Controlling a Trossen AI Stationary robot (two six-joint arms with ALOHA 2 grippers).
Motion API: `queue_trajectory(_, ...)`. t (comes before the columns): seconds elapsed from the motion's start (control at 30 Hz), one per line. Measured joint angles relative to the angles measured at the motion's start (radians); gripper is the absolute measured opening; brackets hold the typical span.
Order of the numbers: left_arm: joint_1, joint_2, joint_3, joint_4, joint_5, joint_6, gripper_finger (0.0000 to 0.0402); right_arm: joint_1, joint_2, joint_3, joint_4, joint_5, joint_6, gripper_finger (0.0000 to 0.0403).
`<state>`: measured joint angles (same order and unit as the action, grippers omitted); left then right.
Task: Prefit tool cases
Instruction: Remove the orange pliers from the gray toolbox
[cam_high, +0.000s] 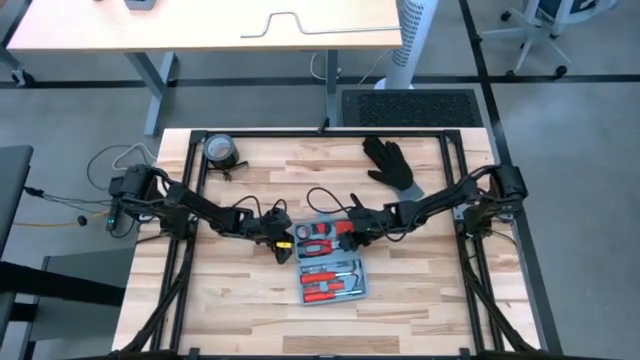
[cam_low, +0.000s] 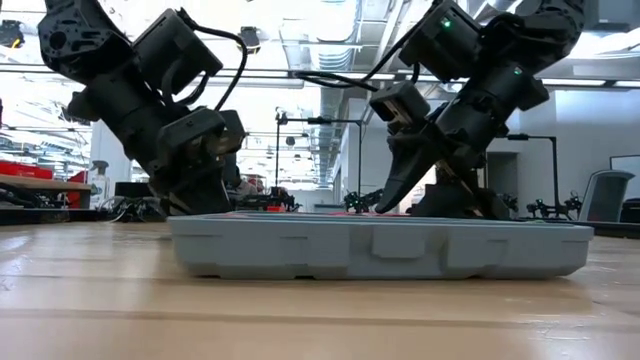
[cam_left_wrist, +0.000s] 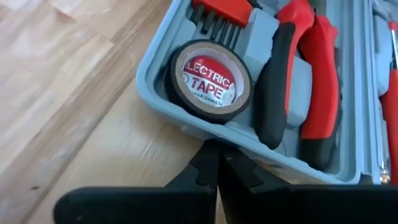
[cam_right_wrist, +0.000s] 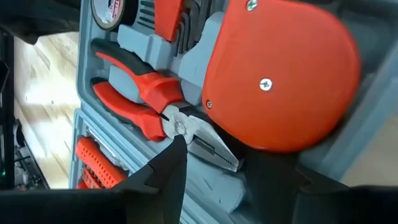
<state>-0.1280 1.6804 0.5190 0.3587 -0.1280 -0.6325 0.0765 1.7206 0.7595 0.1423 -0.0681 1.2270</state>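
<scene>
The light-blue tool case (cam_high: 362, 288) lies open on the wooden table, filled with red and black tools. Its far end holds a roll of electrical tape (cam_left_wrist: 208, 81), pliers (cam_right_wrist: 149, 102) and a round red tape measure (cam_right_wrist: 280, 74). My left gripper (cam_left_wrist: 216, 163) is shut at the case's left outer wall, beside the tape roll. My right gripper (cam_right_wrist: 227, 163) is open and reaches down into the case's far right part (cam_low: 405, 195). One of its fingers stands by the pliers' joint and the other under the tape measure's edge. My left gripper's shut fingertips (cam_left_wrist: 211, 149) lie against the case's outer wall (cam_left_wrist: 186, 127), just outside the tape roll's slot. They come slanting down from the table's left. The case rests flat on the table. My right gripper: I cannot tell whether its open fingers (cam_right_wrist: 174, 155) touch the pliers or the tape measure.
A black glove (cam_high: 390, 160) lies on the table at the far right. A loose roll of tape (cam_high: 222, 150) sits at the far left corner. A black frame (cam_high: 320, 132) runs round the table's edges. Bare wood lies near the front edge.
</scene>
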Motion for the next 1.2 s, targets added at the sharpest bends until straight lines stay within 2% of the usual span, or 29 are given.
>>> queue_trajectory(0.7, 0.018, 0.004, -0.001, 0.016, 0.016, 0.007, 0.0, 0.025, -0.018, -0.001, 0.056, -0.084, 0.052, 0.0154)
queue_trajectory(1.2, 0.018, 0.004, 0.0, 0.015, 0.016, -0.011, 0.0, 0.031, -0.019, -0.001, 0.056, -0.071, 0.048, 0.0135)
